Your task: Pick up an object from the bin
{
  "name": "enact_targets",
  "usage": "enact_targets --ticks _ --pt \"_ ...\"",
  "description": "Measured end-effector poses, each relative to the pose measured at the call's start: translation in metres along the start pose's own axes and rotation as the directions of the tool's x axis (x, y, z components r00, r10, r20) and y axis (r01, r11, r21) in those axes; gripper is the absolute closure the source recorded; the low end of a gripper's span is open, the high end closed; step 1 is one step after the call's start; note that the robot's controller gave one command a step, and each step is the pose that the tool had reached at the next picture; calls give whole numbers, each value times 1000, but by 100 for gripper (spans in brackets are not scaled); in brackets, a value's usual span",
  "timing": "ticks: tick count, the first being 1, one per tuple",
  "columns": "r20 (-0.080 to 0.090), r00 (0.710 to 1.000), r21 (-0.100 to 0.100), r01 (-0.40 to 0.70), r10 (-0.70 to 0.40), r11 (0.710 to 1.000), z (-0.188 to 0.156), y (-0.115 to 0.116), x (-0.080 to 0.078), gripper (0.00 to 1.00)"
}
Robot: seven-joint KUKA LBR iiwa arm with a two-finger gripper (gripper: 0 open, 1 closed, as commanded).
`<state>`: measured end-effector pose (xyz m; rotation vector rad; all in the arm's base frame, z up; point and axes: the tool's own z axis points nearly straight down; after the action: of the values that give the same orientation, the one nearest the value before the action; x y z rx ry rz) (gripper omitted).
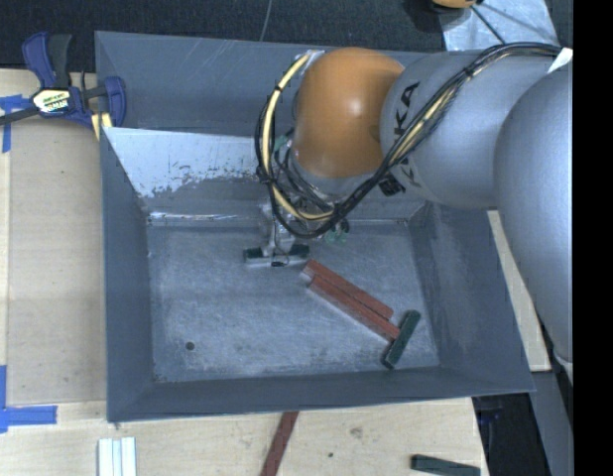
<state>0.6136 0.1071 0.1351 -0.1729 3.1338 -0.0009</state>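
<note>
Jaws' opening, and any hold, cannot be told at the gripper point(275, 254) mid-frame, so it should centre squarely across the red-brown flat bars with a separate dark green bar at their end, lying just to its lower right.

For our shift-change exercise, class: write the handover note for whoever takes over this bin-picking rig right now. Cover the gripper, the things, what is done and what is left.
The gripper is low in the bin, near its back wall, by the upper left end of some long bars.
The bars are reddish-brown, with a separate dark green bar at their lower right end. They lie flat, slanting towards the front right corner.
Done: nothing lifted.
Left: grasp, lift out.
</note>
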Motion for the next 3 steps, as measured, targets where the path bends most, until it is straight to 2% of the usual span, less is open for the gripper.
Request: enact_targets --ticks 1,2,3 --pt "1 929 -1 371 -371 929 64 -37 14 0" --pt "12 930 1 368 -368 930 60 -35 10 100" --pt "12 930 1 368 -368 930 60 -35 10 100"
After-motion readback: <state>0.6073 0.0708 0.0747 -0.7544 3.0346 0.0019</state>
